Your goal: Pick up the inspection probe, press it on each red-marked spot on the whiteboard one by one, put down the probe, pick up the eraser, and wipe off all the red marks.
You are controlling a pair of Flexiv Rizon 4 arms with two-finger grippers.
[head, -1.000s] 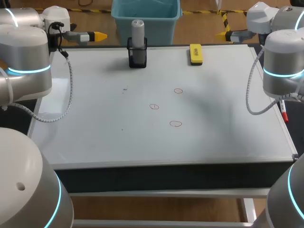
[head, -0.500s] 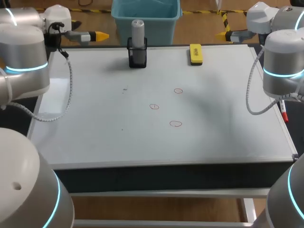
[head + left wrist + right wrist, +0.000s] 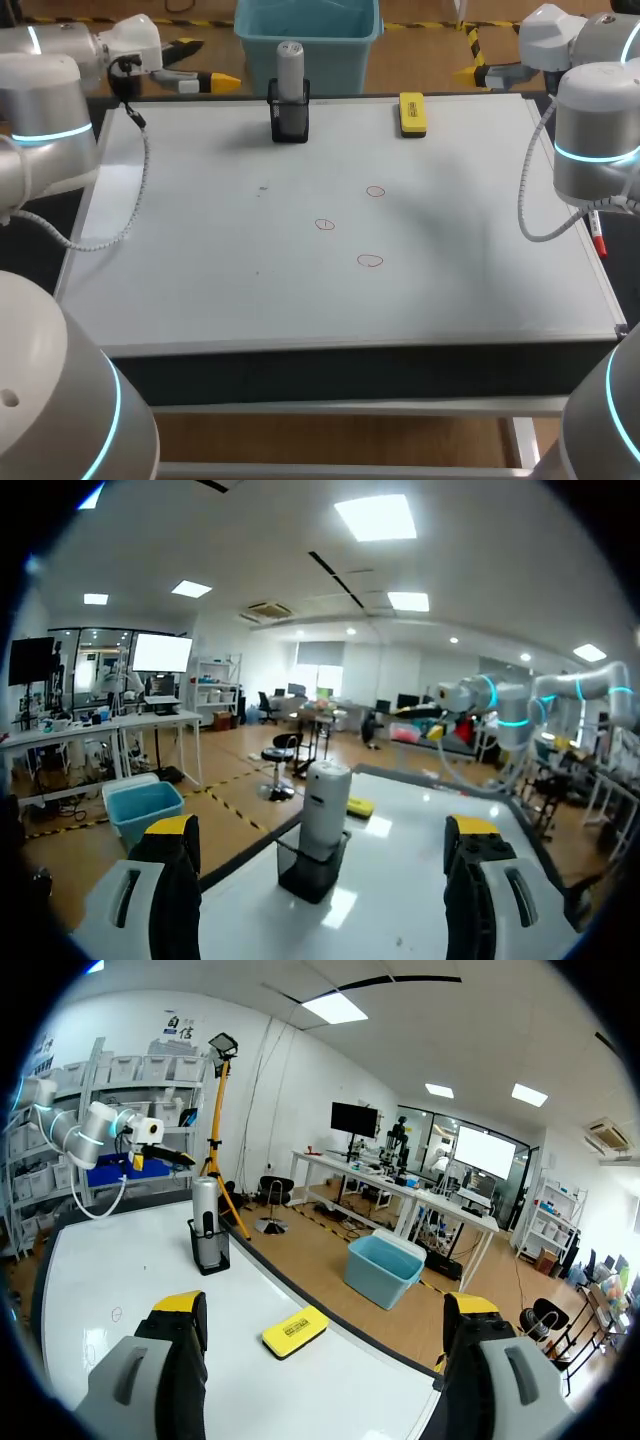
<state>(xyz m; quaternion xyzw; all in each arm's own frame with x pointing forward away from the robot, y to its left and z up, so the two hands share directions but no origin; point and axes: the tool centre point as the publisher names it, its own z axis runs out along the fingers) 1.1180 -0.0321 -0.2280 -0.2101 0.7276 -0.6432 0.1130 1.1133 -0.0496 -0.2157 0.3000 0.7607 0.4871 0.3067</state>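
Whiteboard (image 3: 200,260) is marked with three red circles (image 3: 325,224). The probe (image 3: 290,65) is stood in a holder (image 3: 289,122) at its far edge, near the eraser (image 3: 412,113). Left gripper (image 3: 225,79) and right gripper (image 3: 465,72) are spread wide.

The whiteboard (image 3: 200,280) lies flat. The holder (image 3: 289,120) stands at its back edge, with the probe (image 3: 289,65) upright in it. The eraser (image 3: 412,113) lies to the right of the holder. Three marks (image 3: 325,224) sit near the middle, in front of both. The left hand (image 3: 225,80) hangs by the back left corner, the right hand (image 3: 465,73) by the back right.
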